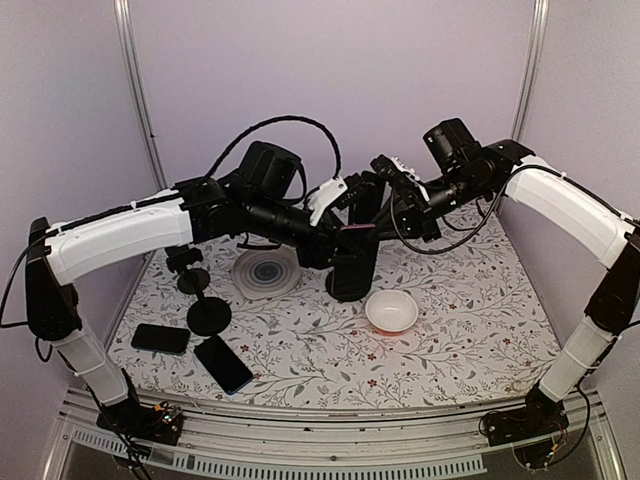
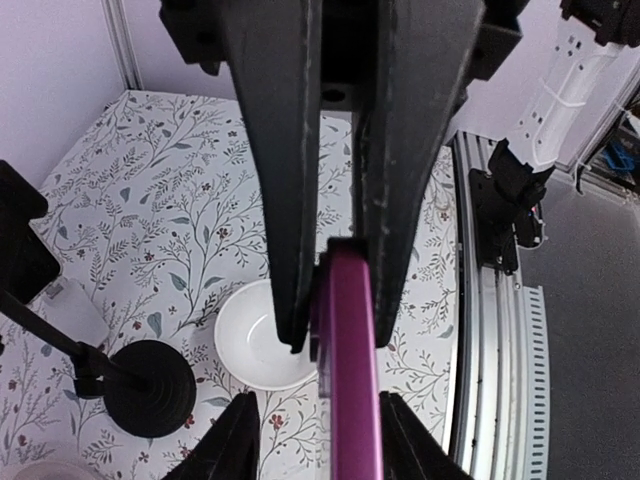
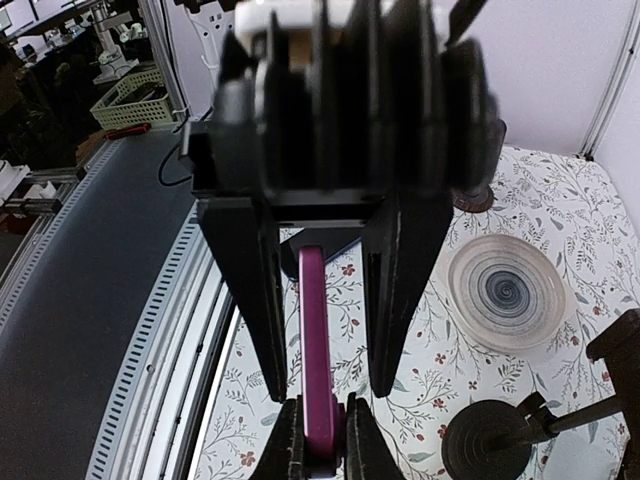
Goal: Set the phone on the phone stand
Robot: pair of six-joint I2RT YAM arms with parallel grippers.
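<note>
A phone with a purple edge point(image 1: 352, 258) hangs upright above the middle of the table. My left gripper point(image 1: 335, 242) is closing on it; the left wrist view shows the right fingers pinching its purple edge point(image 2: 350, 400). My right gripper point(image 1: 372, 215) is shut on the same phone point(image 3: 315, 340). The right fingers clamp the phone's lower end in the right wrist view. The black phone stand point(image 1: 207, 314) stands at the left of the table, apart from both grippers.
A white bowl point(image 1: 391, 311) sits just right of and below the held phone. A swirl-patterned plate point(image 1: 267, 272) lies behind the stand. Two dark phones point(image 1: 160, 338) point(image 1: 223, 363) lie flat at the front left. The table's metal rail runs along the near edge.
</note>
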